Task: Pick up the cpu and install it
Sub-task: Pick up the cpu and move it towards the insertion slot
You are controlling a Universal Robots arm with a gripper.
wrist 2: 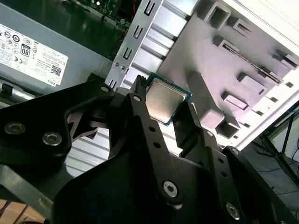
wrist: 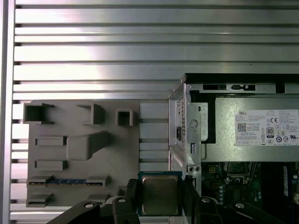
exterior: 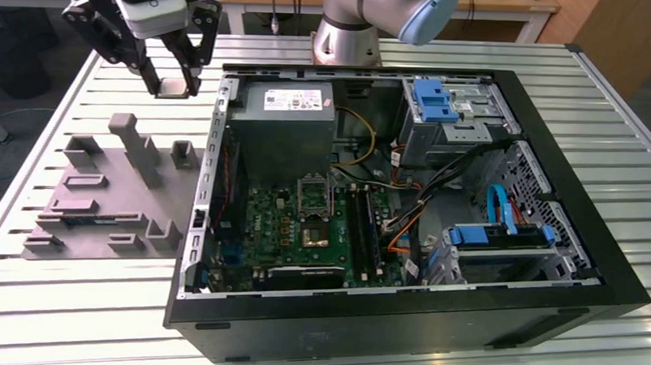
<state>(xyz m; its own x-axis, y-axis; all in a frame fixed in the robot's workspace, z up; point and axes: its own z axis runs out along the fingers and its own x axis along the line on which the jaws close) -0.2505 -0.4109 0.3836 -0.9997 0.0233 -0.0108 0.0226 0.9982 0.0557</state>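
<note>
End effector (exterior: 175,86): upper left of the exterior view, raised clear of the worktop (exterior: 83,320); its two dark fingers are closed onto the cpu (wrist 2: 163,100), one on each of two opposite edges.
Cpu, location: held between the fingertips in both wrist views, pale silvery top facing the cameras, thin dark rim visible around it; not touching tray, case or worktop.
Cpu, relative position: in the exterior view it hangs beyond the far end of the grey tray (exterior: 97,199), just off the case's upper-left corner.
Computer case (exterior: 582,264): lying open on the worktop, filling centre and right of the exterior view.
Motherboard (exterior: 291,230): green, lower centre of the case interior in the exterior view.
Power supply (exterior: 285,108): grey box with a white label, above the motherboard in the exterior view.
Tray: flat on the worktop at left of the exterior view, beside the case; grey blocks stand upright on it; a dark strip (wrist: 70,181) lies in one slot.
Arm (exterior: 375,22): silver and blue base, top centre of the exterior view.
</note>
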